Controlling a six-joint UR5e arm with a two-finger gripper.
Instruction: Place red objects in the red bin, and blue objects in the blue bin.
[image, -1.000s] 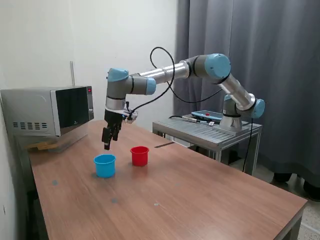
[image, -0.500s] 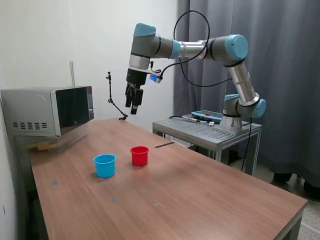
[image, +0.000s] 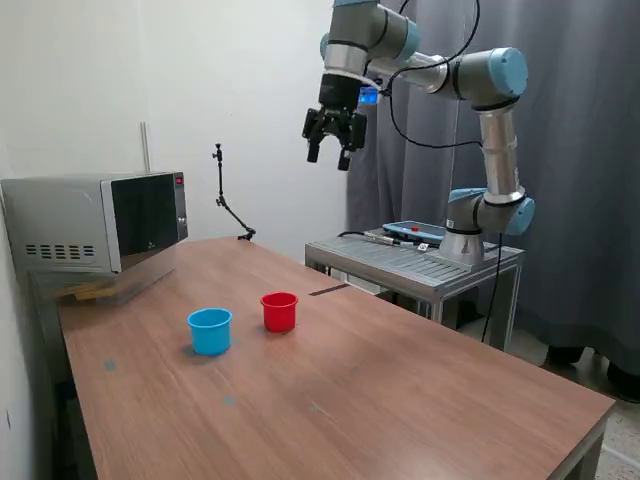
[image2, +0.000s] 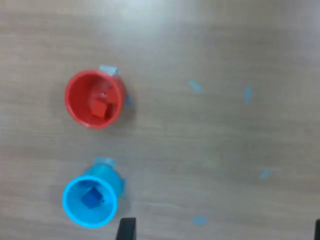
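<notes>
Table: we see a long wood-grain table (image: 400, 400) with small pale blue tape marks (image2: 195, 86) scattered on its top.
Blue bin: we find the blue bin (image: 210, 331) upright on the table, towards the exterior view's left.
Blue objects: looking down from the wrist, we make out dark blue cube material (image2: 90, 199) on the floor of the blue bin; we cannot tell whether it is one cube or two.
Red bin: the red bin (image: 279, 312) stands upright just beside the blue bin, apart from it, on its right in the exterior view.
Red objects: we see red cube shapes (image2: 101, 108) inside the red bin; their number is unclear to us.
Microwave: a silver microwave (image: 95, 222) sits at the table's far left end in the exterior view, door closed.
Stand: a thin black jointed stand (image: 228, 206) rises at the table's far edge.
Side bench: beyond the table we see a grey metal bench (image: 415, 262) carrying the arm's base.
Gripper: the gripper (image: 331, 153) hangs high above the table, well clear of both bins; its fingers are spread apart and we see nothing between them.
Room: a white wall on the exterior view's left, a grey curtain (image: 560, 150) on its right.
</notes>
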